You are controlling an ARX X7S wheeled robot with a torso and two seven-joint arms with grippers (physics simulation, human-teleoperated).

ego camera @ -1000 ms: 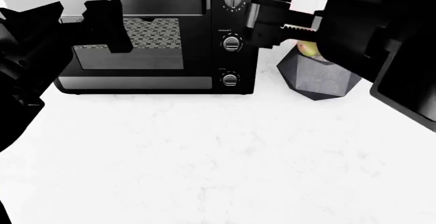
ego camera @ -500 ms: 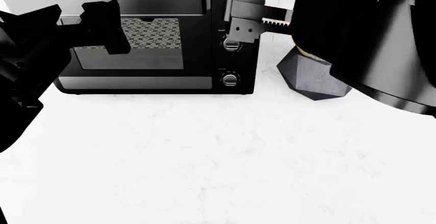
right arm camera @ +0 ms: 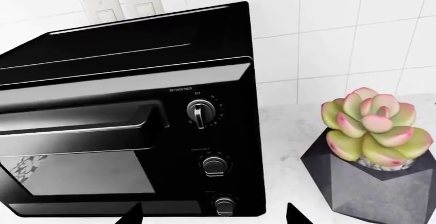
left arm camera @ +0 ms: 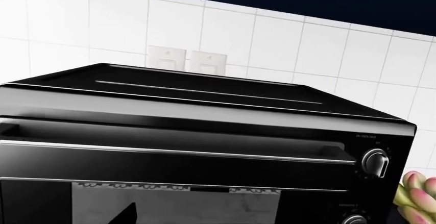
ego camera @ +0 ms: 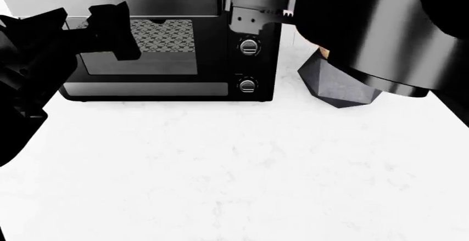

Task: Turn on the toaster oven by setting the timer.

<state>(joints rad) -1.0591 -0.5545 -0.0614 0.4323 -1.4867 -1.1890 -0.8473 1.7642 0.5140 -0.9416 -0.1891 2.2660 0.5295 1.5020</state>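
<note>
The toaster oven [ego camera: 146,43] is black, with a dark glass door, a patterned rack and a column of round knobs. In the right wrist view the top knob [right arm camera: 199,114], middle knob [right arm camera: 214,165] and bottom knob [right arm camera: 223,204] all show. My right gripper [ego camera: 253,10] is open and empty in front of the knob column, and hides the top knob in the head view. Its fingertips [right arm camera: 129,216] are well above the bottom knob without touching. My left gripper [ego camera: 84,18] is open and empty in front of the glass door [left arm camera: 204,206].
A grey faceted plant pot [ego camera: 337,84] with a pink-green succulent [right arm camera: 371,127] stands just right of the oven. The white counter [ego camera: 234,169] spreads in front. A tiled wall with two outlets [right arm camera: 122,4] is behind the oven.
My right arm has moved left, from beside the oven to in front of its knob column, and now covers the top knob in the head view. The left arm has not moved.
</note>
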